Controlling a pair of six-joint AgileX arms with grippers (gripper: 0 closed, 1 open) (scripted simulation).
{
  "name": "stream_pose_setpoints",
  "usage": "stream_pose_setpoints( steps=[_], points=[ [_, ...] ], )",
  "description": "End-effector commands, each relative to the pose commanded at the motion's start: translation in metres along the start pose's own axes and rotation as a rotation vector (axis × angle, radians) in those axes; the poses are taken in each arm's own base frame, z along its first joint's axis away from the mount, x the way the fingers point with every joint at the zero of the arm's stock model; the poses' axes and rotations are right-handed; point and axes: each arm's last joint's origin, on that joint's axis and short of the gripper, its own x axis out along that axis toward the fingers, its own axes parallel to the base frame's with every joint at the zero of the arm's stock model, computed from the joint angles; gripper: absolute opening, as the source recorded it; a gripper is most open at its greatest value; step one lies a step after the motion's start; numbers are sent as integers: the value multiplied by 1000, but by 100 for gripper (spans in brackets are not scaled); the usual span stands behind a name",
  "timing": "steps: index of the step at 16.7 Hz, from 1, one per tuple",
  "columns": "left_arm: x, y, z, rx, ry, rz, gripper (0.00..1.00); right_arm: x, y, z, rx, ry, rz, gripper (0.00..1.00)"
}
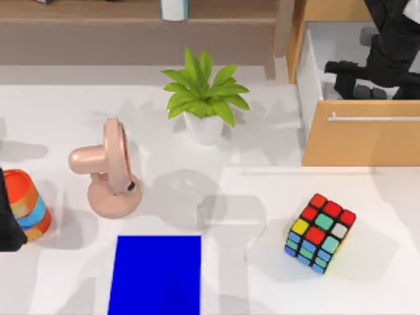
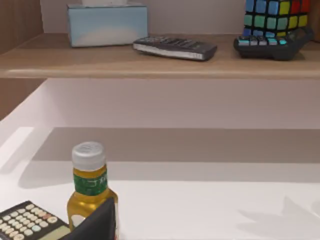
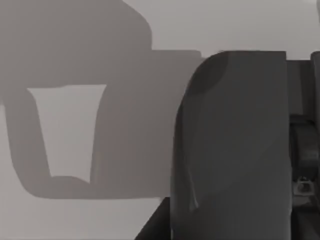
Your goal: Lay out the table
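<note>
Several items on the table [image 1: 367, 289], a broad matte white top spanning the whole top view. Top view, left to right: striped cup, orange/red/blue bands [image 1: 27, 205], at far left edge, partly covered by a dark piece of the left arm [image 1: 8, 223]; pink desk fan [image 1: 108, 170] on round base, just right of the cup; blue mat [image 1: 156, 274] flat at front centre, below the fan, nothing on it; potted plant [image 1: 205, 98], green leaves in white pot, centre rear; puzzle cube [image 1: 320, 232], multi-colour, tilted, front right, well apart from mat. Wooden drawer cabinet [image 1: 359, 141], right rear, drawer open w/ white interior; right gripper [image 1: 354, 77] is inside that drawer, black, arm coming in from upper right corner; finger spread: cannot tell. Wooden shelf [image 1: 131, 12] along rear. Left wrist view: yellow bottle [image 2: 90, 190], green label, grey cap, upright on the table; calculator [image 2: 27, 220] beside it; on the shelf above, pale blue tissue box [image 2: 107, 24], remote control [image 2: 175, 47], second cube behind dark device with keys. Left gripper [image 2: 97, 225]: one dark finger tip seen in front of the bottle; open or closed: cannot tell. Right wrist view: dark gripper body against white surface w/ grey shadows.
</note>
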Motion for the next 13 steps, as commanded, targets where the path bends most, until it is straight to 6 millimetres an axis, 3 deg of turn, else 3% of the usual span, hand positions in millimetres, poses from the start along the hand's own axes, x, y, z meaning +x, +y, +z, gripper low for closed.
stream_pose_setpoints(
  steps=[3,7,10,13],
  points=[
    [0,0,0,0,0,0,100,-23,-5,-6,15,-13,20,0],
    [0,0,0,0,0,0,100,-80,-4,-16,56,-112,106,0],
    [0,0,0,0,0,0,100,-128,19,-39,60,-186,207,0],
    [0,0,0,0,0,0,100,-158,54,-79,39,-183,284,0]
  ],
)
